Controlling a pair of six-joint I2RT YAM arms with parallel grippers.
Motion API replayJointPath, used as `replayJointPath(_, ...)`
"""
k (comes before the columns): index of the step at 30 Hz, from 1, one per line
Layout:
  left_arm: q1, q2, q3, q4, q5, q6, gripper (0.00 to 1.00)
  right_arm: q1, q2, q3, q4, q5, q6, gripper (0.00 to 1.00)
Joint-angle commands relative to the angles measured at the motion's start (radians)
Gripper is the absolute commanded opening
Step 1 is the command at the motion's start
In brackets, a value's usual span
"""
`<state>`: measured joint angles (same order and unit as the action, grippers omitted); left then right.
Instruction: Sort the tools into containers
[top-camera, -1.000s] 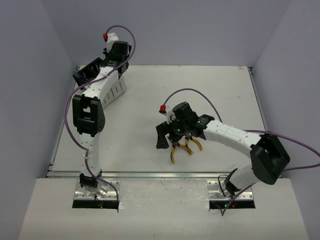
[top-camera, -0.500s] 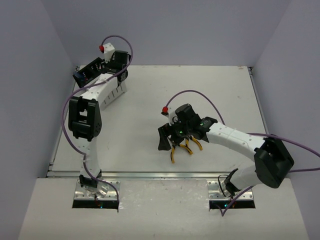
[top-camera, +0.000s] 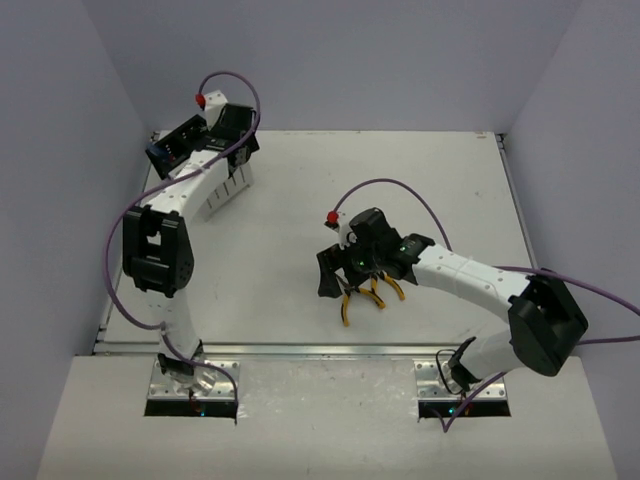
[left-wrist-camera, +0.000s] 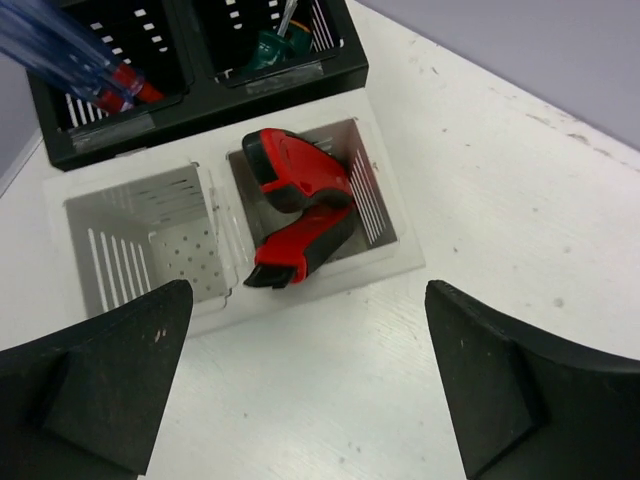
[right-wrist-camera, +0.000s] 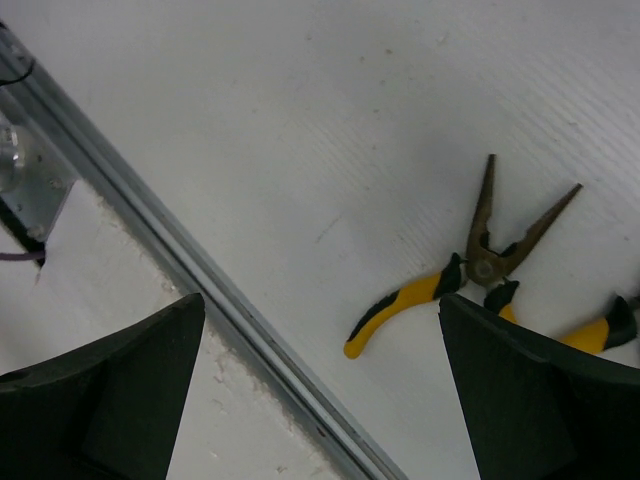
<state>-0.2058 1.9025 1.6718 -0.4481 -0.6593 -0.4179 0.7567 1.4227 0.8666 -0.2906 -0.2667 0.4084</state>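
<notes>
Lying splayed on the matte white table (right-wrist-camera: 300, 120); yellow-handled, needle-nosed pliers (right-wrist-camera: 484, 266)

The top camera is looking down over the whole table (top-camera: 300, 200); the wrist cameras are peering closely at the ten-o'clock bins (left-wrist-camera: 110, 250) and five-o'clock pliers (right-wrist-camera: 480, 265), both shared overhead.

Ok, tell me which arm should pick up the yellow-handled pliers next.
Right. The right gripper, open, hovers over the pliers near the front edge; the left gripper is far off above the bins at the back left.
</notes>
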Motion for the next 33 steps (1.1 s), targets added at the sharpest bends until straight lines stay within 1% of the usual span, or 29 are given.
replayJointPath(1,-0.014,-0.197,0.005,-0.059,0.049,-0.034,1.00,-0.002,0.049,0.078,-0.096,0.187,0.020,0.99)
replayJointPath(3,-0.014,-0.313,-0.052,-0.078,0.091,-0.058,1.00,-0.007,0.100,0.107,-0.172,0.265,0.019,0.99)
replayJointPath(4,-0.014,-0.368,-0.094,-0.078,0.109,-0.066,1.00,-0.010,0.109,0.100,-0.180,0.274,0.014,0.96)
replayJointPath(5,-0.015,-0.462,-0.167,-0.074,0.138,-0.079,1.00,-0.012,0.119,0.088,-0.183,0.291,0.005,0.90)
replayJointPath(6,-0.014,-0.480,-0.215,-0.071,0.155,-0.082,1.00,-0.014,0.128,0.082,-0.188,0.303,-0.006,0.89)
replayJointPath(8,-0.014,-0.644,-0.332,-0.053,0.213,-0.098,1.00,-0.018,0.163,0.080,-0.215,0.325,-0.050,0.66)
replayJointPath(9,-0.014,-0.700,-0.385,-0.038,0.247,-0.099,1.00,-0.019,0.181,0.083,-0.231,0.329,-0.073,0.61)
replayJointPath(11,-0.014,-0.789,-0.472,-0.011,0.310,-0.090,1.00,-0.017,0.216,0.098,-0.252,0.334,-0.113,0.57)
replayJointPath(13,-0.014,-0.851,-0.530,-0.011,0.358,-0.071,1.00,-0.018,0.240,0.106,-0.259,0.344,-0.148,0.55)
replayJointPath(16,-0.014,-0.907,-0.573,-0.051,0.412,-0.050,1.00,-0.019,0.271,0.112,-0.259,0.375,-0.186,0.54)
replayJointPath(18,-0.014,-0.937,-0.598,-0.073,0.447,-0.034,1.00,-0.021,0.313,0.118,-0.267,0.359,-0.216,0.52)
replayJointPath(20,-0.014,-0.968,-0.620,-0.081,0.476,-0.032,1.00,-0.020,0.351,0.125,-0.272,0.330,-0.230,0.42)
replayJointPath(21,-0.014,-0.973,-0.623,-0.082,0.481,-0.032,1.00,-0.020,0.355,0.127,-0.271,0.327,-0.232,0.40)
replayJointPath(23,-0.014,-0.992,-0.648,-0.082,0.521,-0.031,1.00,-0.017,0.370,0.126,-0.257,0.331,-0.240,0.21)
replayJointPath(24,-0.014,-1.000,-0.658,-0.081,0.541,-0.033,1.00,-0.015,0.370,0.124,-0.250,0.340,-0.244,0.15)
replayJointPath(26,-0.014,-1.007,-0.670,-0.077,0.587,-0.036,1.00,-0.010,0.359,0.124,-0.241,0.370,-0.244,0.12)
replayJointPath(28,-0.014,-1.019,-0.692,-0.059,0.680,-0.041,1.00,-0.006,0.322,0.122,-0.225,0.377,-0.244,0.00)
replayJointPath(29,-0.015,-1.022,-0.709,-0.045,0.739,-0.042,1.00,-0.005,0.310,0.115,-0.217,0.373,-0.240,0.00)
replayJointPath(30,-0.014,-1.028,-0.711,-0.033,0.748,-0.042,1.00,-0.005,0.294,0.107,-0.205,0.361,-0.238,0.00)
replayJointPath(33,-0.015,-1.051,-0.780,0.036,0.882,-0.043,1.00,-0.005,0.218,0.070,-0.137,0.317,-0.223,0.00)
